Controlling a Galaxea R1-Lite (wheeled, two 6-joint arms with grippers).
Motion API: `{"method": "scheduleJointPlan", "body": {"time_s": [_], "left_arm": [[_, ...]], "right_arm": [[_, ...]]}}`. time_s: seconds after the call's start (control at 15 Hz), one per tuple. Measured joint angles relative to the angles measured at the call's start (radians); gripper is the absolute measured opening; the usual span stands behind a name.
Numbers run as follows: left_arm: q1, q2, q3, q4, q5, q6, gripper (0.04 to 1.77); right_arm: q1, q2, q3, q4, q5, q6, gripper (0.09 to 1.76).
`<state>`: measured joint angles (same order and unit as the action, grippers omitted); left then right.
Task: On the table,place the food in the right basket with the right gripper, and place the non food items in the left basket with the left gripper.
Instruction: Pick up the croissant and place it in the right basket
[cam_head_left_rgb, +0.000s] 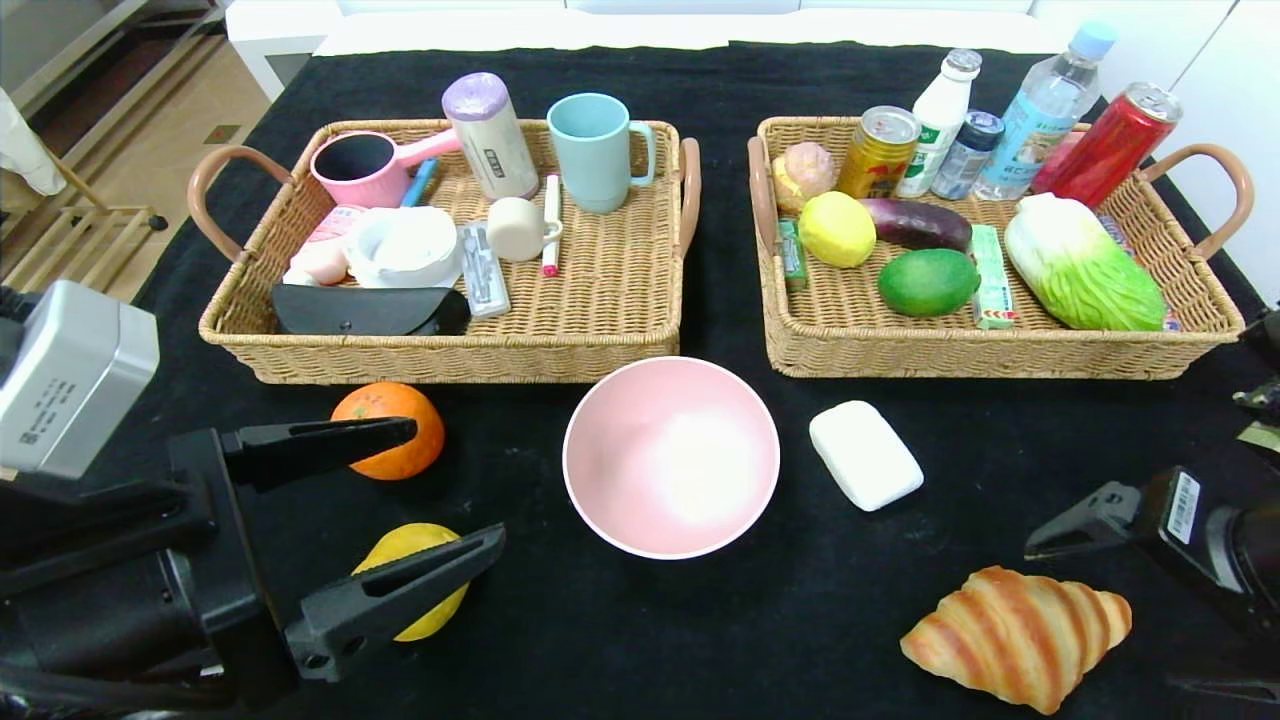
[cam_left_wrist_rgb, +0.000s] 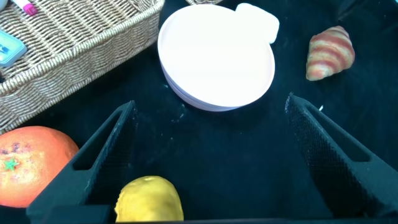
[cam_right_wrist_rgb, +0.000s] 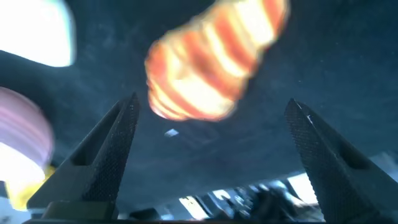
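Two wicker baskets are set at the far side of the table (cam_head_left_rgb: 800, 620), the left basket (cam_head_left_rgb: 640, 330) filled with cups and small household things, the right basket (cam_head_left_rgb: 800, 350) filled with bottles, cans, a cabbage, a lemon and a green fruit (cam_head_left_rgb: 928, 282). Five loose things are seen on the black cloth near the baskets: an orange (cam_head_left_rgb: 405, 440) just in front of the left basket, a yellow fruit (cam_head_left_rgb: 405, 560) nearer and partly hidden, a pink bowl (cam_head_left_rgb: 670, 455) in the middle, a white bar (cam_head_left_rgb: 865, 454) just right of the bowl, and a croissant (cam_head_left_rgb: 1015, 635) at the near right. The left gripper (cam_head_left_rgb: 460, 490) is held raised at the near left, jaws spread wide and grasping nothing, with the orange behind its far finger and the yellow fruit behind its near finger; the bowl lies ahead of it, apart. The right gripper (cam_right_wrist_rgb: 211, 109) is held at the near right, just beside the croissant, jaws spread wide, nothing grasped; the croissant is seen ahead between the fingers in the right wrist view, contact cannot be told.
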<state>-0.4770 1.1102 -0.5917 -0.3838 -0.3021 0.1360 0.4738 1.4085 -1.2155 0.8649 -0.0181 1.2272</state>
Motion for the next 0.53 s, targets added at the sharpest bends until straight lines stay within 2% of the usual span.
{"method": "scheduleJointPlan", "body": {"time_s": [0.13,0.53], "left_arm": [[0.000,0.000,0.001,0.000,0.000,0.000,1.72],[0.000,0.003,0.001,0.006,0.000,0.000,1.72]], "right_arm": [[-0.002,0.006,0.032,-0.053,0.008,0.007,1.70],[0.006,0.053,0.067,-0.083,0.003,0.006,1.71]]}}
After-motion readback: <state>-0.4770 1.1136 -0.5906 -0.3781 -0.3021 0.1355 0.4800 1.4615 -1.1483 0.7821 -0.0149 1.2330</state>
